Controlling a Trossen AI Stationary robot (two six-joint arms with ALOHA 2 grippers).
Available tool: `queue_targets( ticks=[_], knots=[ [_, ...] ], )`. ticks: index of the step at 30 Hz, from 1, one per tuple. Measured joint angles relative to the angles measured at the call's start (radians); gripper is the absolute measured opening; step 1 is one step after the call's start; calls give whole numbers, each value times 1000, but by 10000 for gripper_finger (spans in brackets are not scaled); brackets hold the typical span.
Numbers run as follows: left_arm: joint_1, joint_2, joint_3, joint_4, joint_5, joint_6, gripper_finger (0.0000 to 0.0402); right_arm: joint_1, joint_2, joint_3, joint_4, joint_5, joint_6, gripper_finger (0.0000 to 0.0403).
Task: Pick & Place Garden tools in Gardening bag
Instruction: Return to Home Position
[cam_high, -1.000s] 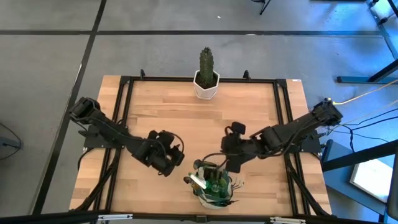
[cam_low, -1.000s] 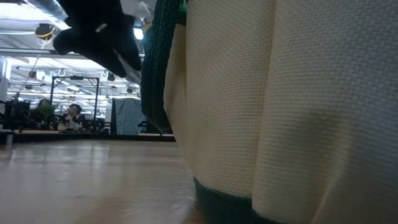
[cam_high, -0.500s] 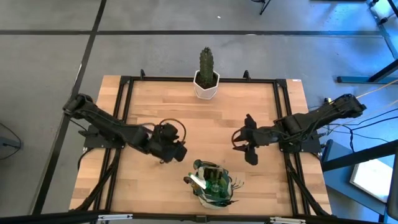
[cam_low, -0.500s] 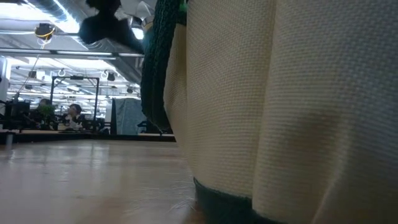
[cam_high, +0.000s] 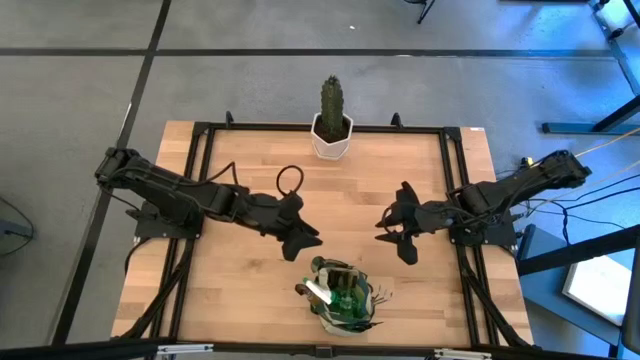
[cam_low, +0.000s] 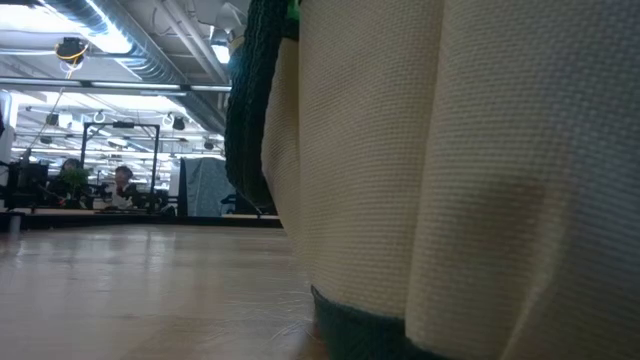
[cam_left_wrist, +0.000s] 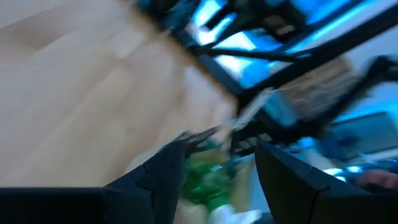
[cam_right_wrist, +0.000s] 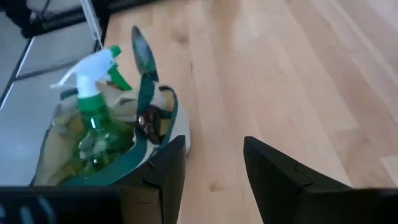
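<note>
Your gardening bag (cam_high: 340, 300) stands at the table's (cam_high: 250, 170) near edge, spray bottle (cam_right_wrist: 93, 118) upright inside. It lies nearward between your left hand (cam_high: 303, 241) and right hand (cam_high: 396, 238), both open, empty and clear of it.

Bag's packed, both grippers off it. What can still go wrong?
1. The spray bottle and a tool stick up out of the gardening bag, near the table edge; a bump might tip it.
2. The left gripper hangs open close beside the bag; a low swing may snag a handle. The right gripper is farther off.
</note>
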Motion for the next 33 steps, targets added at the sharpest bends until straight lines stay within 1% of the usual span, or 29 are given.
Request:
queue_targets(
  ticks=[1,4,8,12,15,17,19,22,27,30,33],
  knots=[
    [0,0,4,31,11,13,191,8,-6,-1,-1,20,8,165],
    [-13,16,61,31,17,63,185,35,-14,0,35,74,39,165],
    [-45,76,155,-26,42,117,170,66,-13,0,59,108,60,165],
    [-77,157,244,-140,107,124,154,90,-16,0,56,175,95,165],
    [-98,202,264,-195,133,124,145,104,-20,-1,57,214,110,165],
    [-109,214,264,-192,112,128,140,118,-26,-16,77,243,129,165],
    [-119,215,264,-190,57,141,137,132,-47,-61,139,264,134,165],
    [-122,211,266,-187,-18,156,134,144,-102,-166,275,271,135,165],
    [-117,204,266,-186,-32,166,132,150,-235,-351,506,271,127,165],
    [-114,204,266,-189,-49,167,132,149,-322,-439,584,274,106,165],
    [-106,204,266,-195,-80,167,132,135,-400,-496,611,274,88,165]
  ],
)
